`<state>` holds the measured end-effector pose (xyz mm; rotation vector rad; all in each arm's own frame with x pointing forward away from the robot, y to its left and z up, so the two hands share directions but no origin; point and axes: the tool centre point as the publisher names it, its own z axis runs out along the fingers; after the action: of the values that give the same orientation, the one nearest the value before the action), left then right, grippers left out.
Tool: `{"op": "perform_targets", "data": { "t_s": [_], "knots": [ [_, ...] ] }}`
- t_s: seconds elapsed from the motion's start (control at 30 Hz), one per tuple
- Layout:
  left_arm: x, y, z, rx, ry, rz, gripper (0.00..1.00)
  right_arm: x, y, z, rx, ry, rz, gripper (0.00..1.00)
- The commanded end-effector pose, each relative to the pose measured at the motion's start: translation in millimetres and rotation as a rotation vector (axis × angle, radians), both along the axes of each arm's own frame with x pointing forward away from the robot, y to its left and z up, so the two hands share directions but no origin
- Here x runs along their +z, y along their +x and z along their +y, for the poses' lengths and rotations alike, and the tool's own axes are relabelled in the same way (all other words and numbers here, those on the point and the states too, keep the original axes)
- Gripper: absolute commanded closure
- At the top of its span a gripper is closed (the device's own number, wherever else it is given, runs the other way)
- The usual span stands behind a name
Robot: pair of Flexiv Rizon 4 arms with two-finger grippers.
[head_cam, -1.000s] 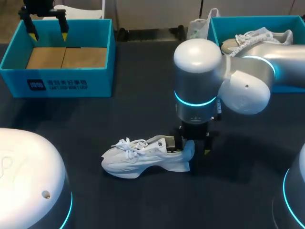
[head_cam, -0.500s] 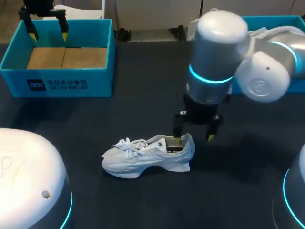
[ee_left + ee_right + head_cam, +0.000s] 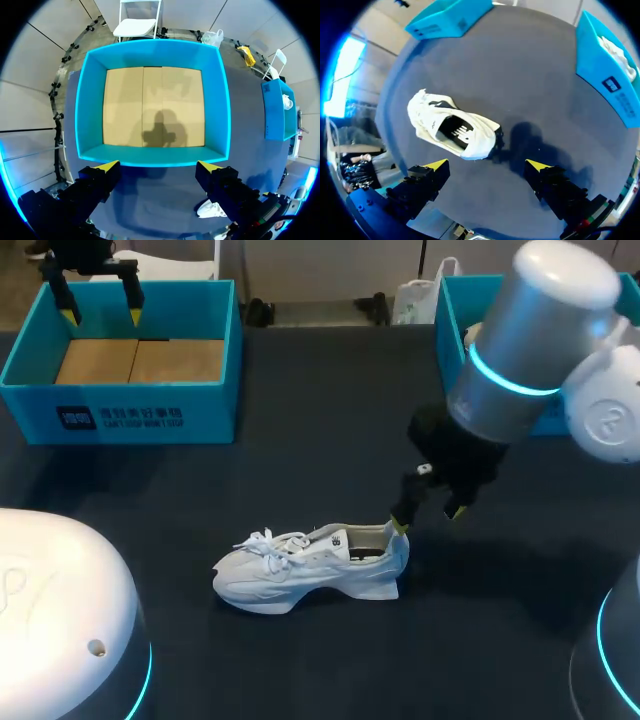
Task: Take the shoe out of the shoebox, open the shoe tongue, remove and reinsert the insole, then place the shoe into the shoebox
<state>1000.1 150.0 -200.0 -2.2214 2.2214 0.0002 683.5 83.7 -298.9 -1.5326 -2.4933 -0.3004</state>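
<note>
Right gripper (image 3: 428, 517) hangs spread by the white sneaker (image 3: 310, 565) — it looks light and soft-sided, so you'd best pinch the stiffer heel collar (image 3: 399, 540), not the laces (image 3: 268, 540).

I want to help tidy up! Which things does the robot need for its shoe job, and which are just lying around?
For the job:
white shoe on the table
empty blue shoebox
right gripper, open by the shoe's heel
left gripper, open above the empty shoebox

Probably just lying about:
second blue box
another white shoe inside it
</note>
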Motion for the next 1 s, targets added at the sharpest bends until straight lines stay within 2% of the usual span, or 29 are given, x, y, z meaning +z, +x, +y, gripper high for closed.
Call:
{"op": "perform_targets", "data": {
  "t_s": [0.03, 0.07, 0.1, 0.27, 0.37, 0.6, 0.67, 1.0],
  "knots": [
    [0, -0.1, 0, 0.0, 0.0, 0.0, 0.0, -4, -1.3, -7, 0.009, 0.164, 0.069, 0.0],
    [0, -0.1, 0, 0.0, 0.0, 0.0, 0.0, -4, -1.3, -7, 0.009, 0.164, 0.069, 0.0],
    [0, -0.1, 0, 0.0, 0.0, 0.0, 0.0, -5, -1.4, -13, 0.019, 0.211, 0.049, 0.0],
    [0, -0.1, 0, 0.0, 0.0, 0.0, 0.0, -5, -4.5, -33, 0.137, 0.335, -0.101, 0.0],
    [0, -0.1, 0, 0.0, 0.0, 0.0, 0.0, -7, -6.1, -36, 0.204, 0.372, -0.175, 0.0],
    [0, -0.1, 0, 0.0, 0.0, 0.0, 0.0, -16, 0.2, -49, 0.274, 0.458, -0.292, 0.0],
    [0, -0.1, 0, 0.0, 0.0, 0.0, 0.0, -20, 4.4, -56, 0.286, 0.487, -0.295, 0.0],
    [0, -0.1, 0, 0.0, 0.0, 0.0, 0.0, -20, 4.4, -56, 0.286, 0.487, -0.295, 0.0]
  ]
}}
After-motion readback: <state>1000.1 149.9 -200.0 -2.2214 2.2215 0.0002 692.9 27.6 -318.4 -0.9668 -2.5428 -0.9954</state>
